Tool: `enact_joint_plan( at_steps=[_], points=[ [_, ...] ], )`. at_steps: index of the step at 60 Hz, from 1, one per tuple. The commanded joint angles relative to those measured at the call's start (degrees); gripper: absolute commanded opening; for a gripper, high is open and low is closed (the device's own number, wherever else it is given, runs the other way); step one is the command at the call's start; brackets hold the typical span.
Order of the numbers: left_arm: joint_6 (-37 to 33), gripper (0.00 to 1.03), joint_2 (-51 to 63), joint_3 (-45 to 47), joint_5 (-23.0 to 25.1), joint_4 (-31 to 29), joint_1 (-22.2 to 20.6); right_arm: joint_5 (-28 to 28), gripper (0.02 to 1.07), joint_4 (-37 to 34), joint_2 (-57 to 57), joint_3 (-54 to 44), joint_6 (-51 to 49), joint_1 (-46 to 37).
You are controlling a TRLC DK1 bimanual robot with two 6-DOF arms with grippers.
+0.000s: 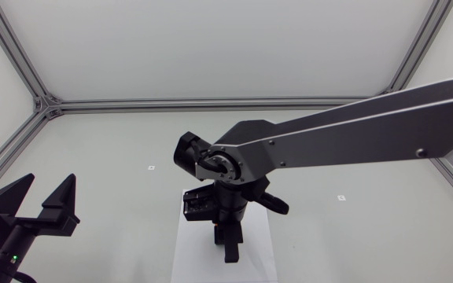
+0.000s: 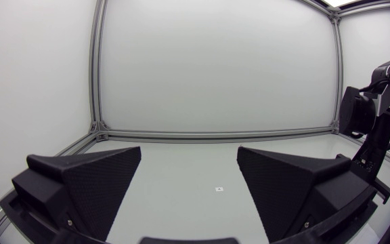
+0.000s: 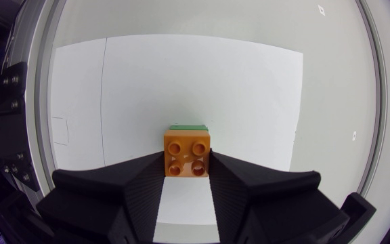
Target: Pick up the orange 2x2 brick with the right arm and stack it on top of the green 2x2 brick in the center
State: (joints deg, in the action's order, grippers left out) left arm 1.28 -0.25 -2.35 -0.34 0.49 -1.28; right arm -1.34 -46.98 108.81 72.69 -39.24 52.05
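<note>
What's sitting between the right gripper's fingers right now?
The orange brick, clamped from both sides by the right gripper; a sliver of the green brick shows just beyond it. The right wrist view shows this.

Left gripper (image 2: pixel 189 152) fingers spread wide, small marker (image 2: pixel 217 189) ahead, right arm (image 2: pixel 374 129) beyond

Table (image 1: pixel 93 149): pale grey matte surface, was found evenly lit. White paper sheet (image 1: pixel 191 253): was laid flat on the table, near its front middle. Small square markers (image 1: pixel 152 167): two were noted on the surface, well apart. Wall panels (image 1: pixel 211 47): plain white, were bounded by aluminium frame profiles (image 1: pixel 211 103) joined at the corners.
</note>
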Motion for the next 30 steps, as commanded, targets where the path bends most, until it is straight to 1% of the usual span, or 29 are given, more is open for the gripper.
enact_joint_plan(
  at_steps=[1,14,30],
  points=[
    [-0.75,0.99,-0.45,2.35,0.25,-0.84,0.14,-0.24,0.07,-1.89,2.89,0.26,-1.45,-0.46],
    [-0.75,0.99,-0.45,2.35,0.25,-0.84,0.14,-1.91,0.07,-3.73,4.48,0.70,-2.24,-1.52],
    [-0.75,0.99,-0.45,2.35,0.25,-0.84,0.14,-4.54,0.07,-3.38,4.74,0.00,-2.50,-3.45]
  ],
)
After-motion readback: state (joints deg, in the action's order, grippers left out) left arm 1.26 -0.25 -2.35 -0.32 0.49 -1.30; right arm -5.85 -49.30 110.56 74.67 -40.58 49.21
